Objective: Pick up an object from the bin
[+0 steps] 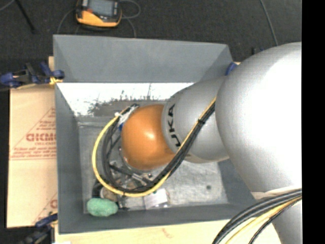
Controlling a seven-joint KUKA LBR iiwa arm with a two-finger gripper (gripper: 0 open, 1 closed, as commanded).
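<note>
The arm (244, 121), cut off by the right and lower edges, lies with its orange cover (144, 136) and cable loop (97, 154) over the left part of the floor of the bin (68, 151), hiding whatever is beneath. The gripper (123, 178) appears as a dark mass under the cover, its form indistinct. A pale flat thing (155, 200) and a small round thing (107, 192) are partly covered by the cable, their kinds too small to tell.

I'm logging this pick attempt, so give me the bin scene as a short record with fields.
bin: grey metal, arm reaching in from the right
wrist: orange cover low over the floor's left part
gripper: beneath the cover, mostly hidden
nearest thing: green lumpy object, near-left corner
also near: pale flat item
held: cannot tell
</note>
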